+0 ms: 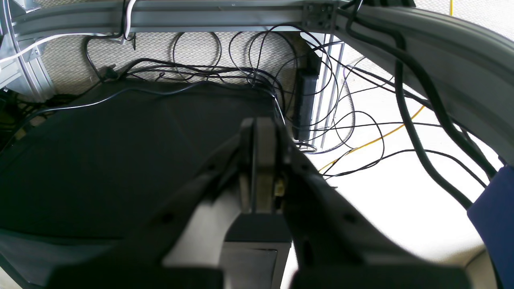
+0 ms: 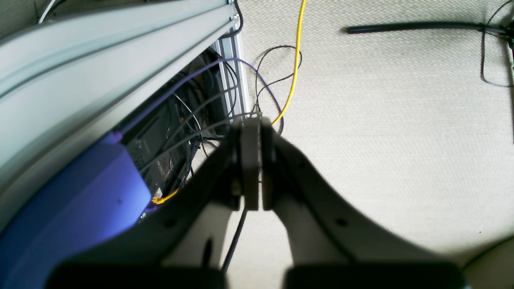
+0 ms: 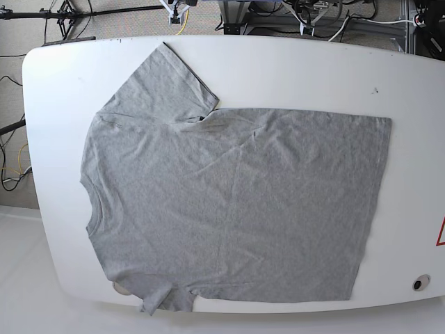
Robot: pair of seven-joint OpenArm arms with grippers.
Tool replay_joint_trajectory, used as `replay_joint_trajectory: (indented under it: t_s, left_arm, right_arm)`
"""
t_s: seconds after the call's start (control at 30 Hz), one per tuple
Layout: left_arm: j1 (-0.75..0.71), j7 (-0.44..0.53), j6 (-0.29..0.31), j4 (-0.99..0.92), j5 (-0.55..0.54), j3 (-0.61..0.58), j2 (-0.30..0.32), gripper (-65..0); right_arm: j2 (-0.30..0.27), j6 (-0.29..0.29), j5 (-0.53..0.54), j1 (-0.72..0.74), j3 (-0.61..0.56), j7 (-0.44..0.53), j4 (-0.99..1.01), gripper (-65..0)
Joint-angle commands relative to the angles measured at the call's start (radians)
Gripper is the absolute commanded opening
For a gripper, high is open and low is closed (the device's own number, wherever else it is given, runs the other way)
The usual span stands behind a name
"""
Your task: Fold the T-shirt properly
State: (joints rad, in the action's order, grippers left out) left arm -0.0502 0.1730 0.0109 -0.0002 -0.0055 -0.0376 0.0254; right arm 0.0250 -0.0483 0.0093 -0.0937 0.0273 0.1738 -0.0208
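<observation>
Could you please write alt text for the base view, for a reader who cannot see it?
A grey T-shirt lies spread flat and unfolded on a white table, neck toward the left and hem toward the right. One sleeve points toward the far edge; the near sleeve is bunched at the near edge. Only the ends of the arms are visible, beyond the far edge.

Matt grey cotton-like T-shirt [image 3: 229,202], smooth white table [image 3: 292,73], probably laminate

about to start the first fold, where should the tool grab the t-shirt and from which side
Probably the upper sleeve of the T-shirt: it lies flat and sticks out toward the table's far edge. Come from that far edge and pinch its hem, since the lower sleeve is crumpled at the near edge.
</observation>
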Motion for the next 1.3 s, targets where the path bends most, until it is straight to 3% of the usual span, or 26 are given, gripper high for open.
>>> replay_joint_trajectory:
  t_s: [0.0,0.53,1.27]
  left_arm:
    - [-0.083,-0.004,0.0,0.082,0.003,-0.003,0.009,-65.0]
    - [-0.104,-0.009,-0.002,0.053,-0.001,0.003,0.012,-65.0]
    - [-0.172,0.03,-0.013,0.078,0.008,-0.064,0.026,-65.0]
  right_arm:
    - [-0.01,-0.05,-0.01,-0.081,0.004,0.001,-0.061,-65.0]
    - [-0.029,-0.107,-0.011,-0.164,0.002,0.003,-0.12,-65.0]
    - [-0.035,-0.083,-0.022,-0.151,0.011,0.052,-0.081,-65.0]
